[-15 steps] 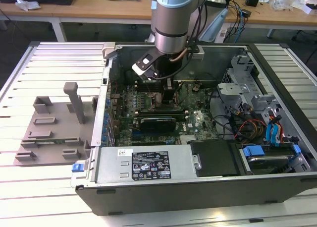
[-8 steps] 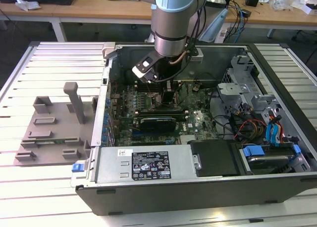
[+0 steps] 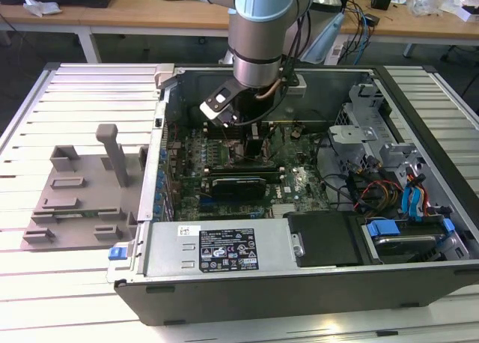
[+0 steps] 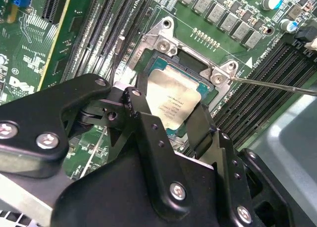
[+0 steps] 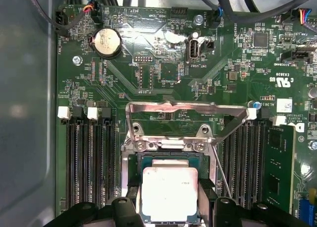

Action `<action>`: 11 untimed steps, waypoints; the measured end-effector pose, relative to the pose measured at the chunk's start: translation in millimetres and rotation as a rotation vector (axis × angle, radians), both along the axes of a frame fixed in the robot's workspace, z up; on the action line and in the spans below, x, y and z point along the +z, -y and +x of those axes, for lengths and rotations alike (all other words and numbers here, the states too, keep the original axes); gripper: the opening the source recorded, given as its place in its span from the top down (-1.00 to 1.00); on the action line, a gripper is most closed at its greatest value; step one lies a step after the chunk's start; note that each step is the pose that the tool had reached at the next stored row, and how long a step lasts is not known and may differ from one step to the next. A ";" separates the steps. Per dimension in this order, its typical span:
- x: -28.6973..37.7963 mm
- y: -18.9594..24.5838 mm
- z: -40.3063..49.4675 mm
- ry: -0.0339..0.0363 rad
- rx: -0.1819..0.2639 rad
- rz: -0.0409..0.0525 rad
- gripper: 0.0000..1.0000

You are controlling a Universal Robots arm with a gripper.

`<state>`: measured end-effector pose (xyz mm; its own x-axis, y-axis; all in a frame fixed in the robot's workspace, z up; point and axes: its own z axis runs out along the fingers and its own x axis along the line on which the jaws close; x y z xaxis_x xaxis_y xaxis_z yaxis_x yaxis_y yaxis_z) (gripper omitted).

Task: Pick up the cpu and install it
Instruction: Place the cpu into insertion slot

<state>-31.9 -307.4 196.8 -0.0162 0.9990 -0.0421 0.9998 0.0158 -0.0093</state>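
Straddling the cpu (image 5: 170, 187) at two opposite edges, the black, angular gripper (image 5: 170, 201) is part open around it low over the green motherboard (image 5: 163, 73). The chip is square and flat, its matte silver lid ringed by a thin darker rim. It lies between the fingers (image 4: 141, 110) inside the socket's bright metal frame (image 5: 168, 145), whose steel load plate (image 5: 185, 108) stands tilted up.
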 end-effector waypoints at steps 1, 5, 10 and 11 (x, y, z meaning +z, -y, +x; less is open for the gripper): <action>-0.4 -0.1 0.1 0.0006 0.000 0.0010 -0.11; 0.1 0.0 0.0 0.0000 0.000 -0.0001 -0.24; 16.9 -0.9 0.1 0.0002 0.000 0.0002 -0.07; 17.0 -0.9 0.1 0.0003 0.000 0.0003 -0.07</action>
